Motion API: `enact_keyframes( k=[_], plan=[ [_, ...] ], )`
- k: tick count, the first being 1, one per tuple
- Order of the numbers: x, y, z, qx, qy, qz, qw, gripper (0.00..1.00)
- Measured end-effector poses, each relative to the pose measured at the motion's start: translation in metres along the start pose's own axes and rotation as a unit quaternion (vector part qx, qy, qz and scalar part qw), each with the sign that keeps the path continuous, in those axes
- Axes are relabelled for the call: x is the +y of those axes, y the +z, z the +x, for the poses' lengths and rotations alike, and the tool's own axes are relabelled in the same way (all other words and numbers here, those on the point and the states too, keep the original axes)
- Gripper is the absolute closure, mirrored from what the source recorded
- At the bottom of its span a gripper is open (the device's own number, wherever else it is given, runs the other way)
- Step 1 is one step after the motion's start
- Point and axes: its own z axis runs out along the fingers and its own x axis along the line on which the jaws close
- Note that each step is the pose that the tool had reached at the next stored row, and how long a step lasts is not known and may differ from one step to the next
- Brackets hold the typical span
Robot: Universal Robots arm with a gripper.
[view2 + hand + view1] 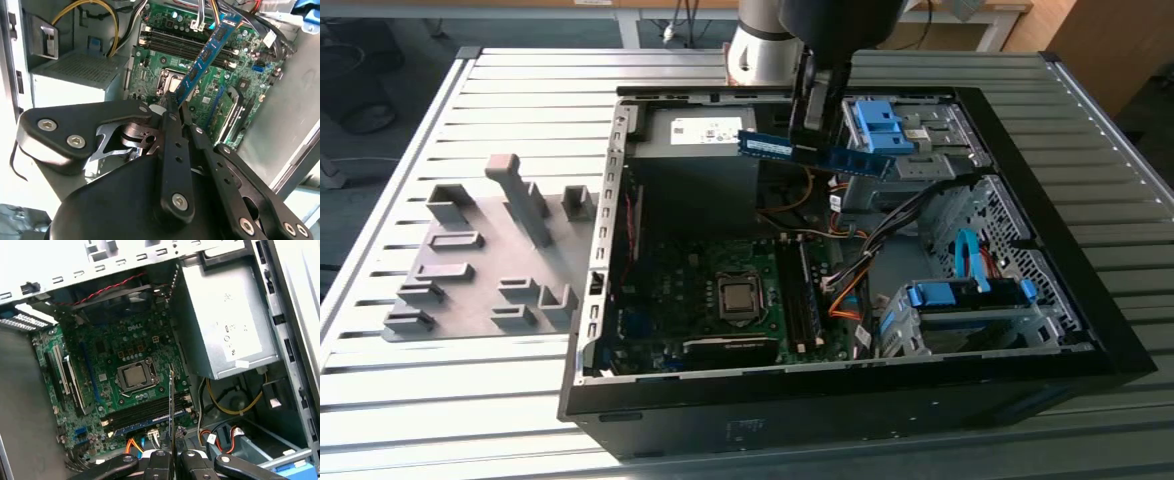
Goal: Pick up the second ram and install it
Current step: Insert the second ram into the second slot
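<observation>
Fingers [813, 120] [172, 112] first: you have one pair, and they are pressed against one memory stick [841, 157] [207, 52], pinching it between them. The stick hangs in the air over the open case, slightly tilted, its blue-green face and dark chips showing in the exterior view.

Below the fingers lies one computer case [854, 400] on its side, its panel off. Inside it you can count one green board [707, 290] [125, 355], one processor socket [739, 296] [136, 376], one grey power supply [700, 130] [225, 325] and two blue brackets [878, 125] [970, 293]. In both wrist views a bank of long black slots [145, 412] [190, 42] runs across the board just beyond the fingertips, beside the socket. How many slots there are, you cannot tell for certain. Orange and black cables [847, 300] trail between the board and the nearer bracket.

Well away from the fingers, towards the exterior view's left, one grey tray [467, 290] sits beside the case. It carries one tall post [520, 195] and several low blocks.

Case and tray both rest on a slatted metal surface [480, 400]. Past its far edge you can make out floor and pale furniture legs.
</observation>
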Motion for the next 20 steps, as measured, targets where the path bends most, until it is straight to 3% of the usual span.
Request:
enact_keyframes(
  k=[6, 11, 16, 20],
  plan=[
    [0.0, 0.0009, 0.0001, -0.0003, 0.035, 0.0023, 0.9994, 0.86],
    [0.0, 0.0015, 0.0001, -0.0005, 0.065, 0.0041, 0.9979, 0.86],
    [0.0, 0.002, 0.0001, -0.0006, 0.094, 0.006, 0.9955, 0.86],
    [-0.0001, 0.0024, 0.0002, -0.0007, 0.119, 0.0075, 0.9928, 0.86]
  ],
)
